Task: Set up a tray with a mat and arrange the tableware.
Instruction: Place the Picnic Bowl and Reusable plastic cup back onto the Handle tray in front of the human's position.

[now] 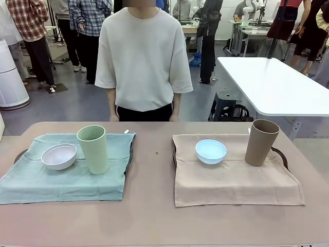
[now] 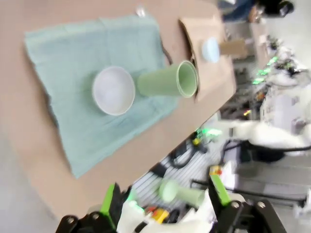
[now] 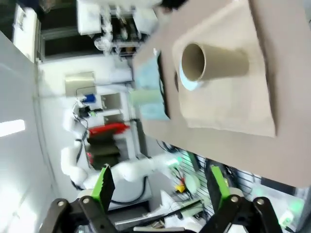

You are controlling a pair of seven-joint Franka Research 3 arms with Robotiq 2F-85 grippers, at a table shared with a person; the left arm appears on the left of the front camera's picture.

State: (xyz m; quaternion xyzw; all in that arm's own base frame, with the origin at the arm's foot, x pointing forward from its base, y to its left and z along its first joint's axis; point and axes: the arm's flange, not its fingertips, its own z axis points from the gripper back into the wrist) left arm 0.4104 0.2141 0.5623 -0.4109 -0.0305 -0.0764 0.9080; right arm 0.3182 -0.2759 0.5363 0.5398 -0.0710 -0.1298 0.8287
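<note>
On the left, a teal mat [image 1: 51, 180] covers a dark tray [image 1: 19, 154] and carries the white bowl [image 1: 59, 156] and the light green tumbler [image 1: 93, 149], which stand upright side by side. To the right, a beige mat [image 1: 231, 180] lies over a second tray [image 1: 281, 154] with the pale blue bowl [image 1: 211, 151] and the tan-brown tumbler [image 1: 261, 142]. My left gripper [image 2: 165, 196] is open, high above the table's near edge, looking at the white bowl [image 2: 113, 90] and green tumbler [image 2: 165, 81]. My right gripper [image 3: 159, 187] is open too, well off the tan tumbler [image 3: 214, 60].
A person in a white shirt [image 1: 144, 56] stands at the far side of the brown table [image 1: 154, 216], hands out of sight. A bare strip of table runs between the two trays. A white table [image 1: 272, 82] stands behind on the right.
</note>
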